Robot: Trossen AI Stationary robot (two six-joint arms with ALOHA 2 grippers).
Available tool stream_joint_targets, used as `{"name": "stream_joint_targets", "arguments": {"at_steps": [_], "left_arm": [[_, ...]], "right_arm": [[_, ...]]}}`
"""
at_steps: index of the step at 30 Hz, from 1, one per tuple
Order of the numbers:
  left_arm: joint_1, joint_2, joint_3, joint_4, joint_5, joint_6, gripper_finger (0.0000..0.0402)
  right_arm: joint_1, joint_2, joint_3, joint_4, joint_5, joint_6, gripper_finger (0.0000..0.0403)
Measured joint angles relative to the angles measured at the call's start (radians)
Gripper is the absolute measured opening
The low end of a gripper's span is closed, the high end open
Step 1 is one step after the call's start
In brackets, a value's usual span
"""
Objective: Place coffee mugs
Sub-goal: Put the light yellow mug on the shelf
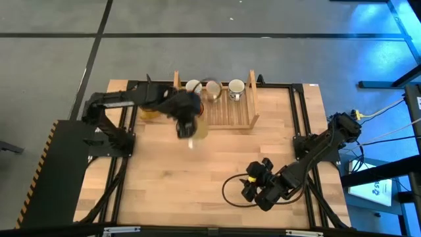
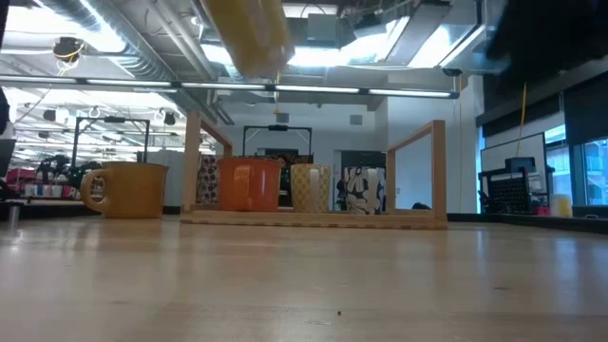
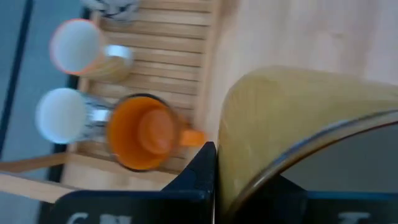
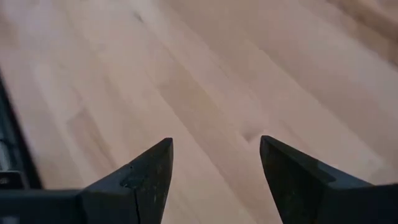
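Slatted wooden tray (image 1: 230, 115): several small mugs in, orange mug (image 3: 142, 132) among them. Amber-yellow mug (image 2: 128, 189) beside tray, unplaced. Left gripper (image 1: 191, 128) fingers clamped on pale yellow mug (image 3: 292, 124), airborne beside tray, probably next in. Right gripper (image 4: 214, 180) fingers wide, empty, well apart from tray.

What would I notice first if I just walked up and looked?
Probably the left gripper holding a yellow mug up in the air beside the slatted wooden tray. Next, the bright orange mug standing in that tray among other mugs.
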Motion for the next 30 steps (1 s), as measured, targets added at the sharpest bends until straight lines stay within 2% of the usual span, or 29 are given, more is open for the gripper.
{"name": "stream_joint_targets", "arguments": {"at_steps": [5, 13, 20, 30], "left_arm": [[0.131, 0.092, 0.081, -0.001, -0.003, 0.125, 0.0017], [0.245, 0.342, 0.280, -0.044, -0.001, 0.245, 0.0017], [0.281, 0.534, 0.395, -0.054, -0.009, 0.283, 0.0017], [0.300, 0.668, 0.408, -0.021, 0.019, 0.322, 0.0017]], "right_arm": [[-0.001, 0.000, -0.078, 0.008, -0.015, 0.160, 0.0229], [-0.003, 0.000, -0.167, 0.130, -0.014, 0.245, 0.0229], [-0.003, 0.000, -0.211, 0.197, -0.007, 0.293, 0.0229], [-0.003, 0.000, -0.212, 0.203, -0.014, 0.293, 0.0229]]}}
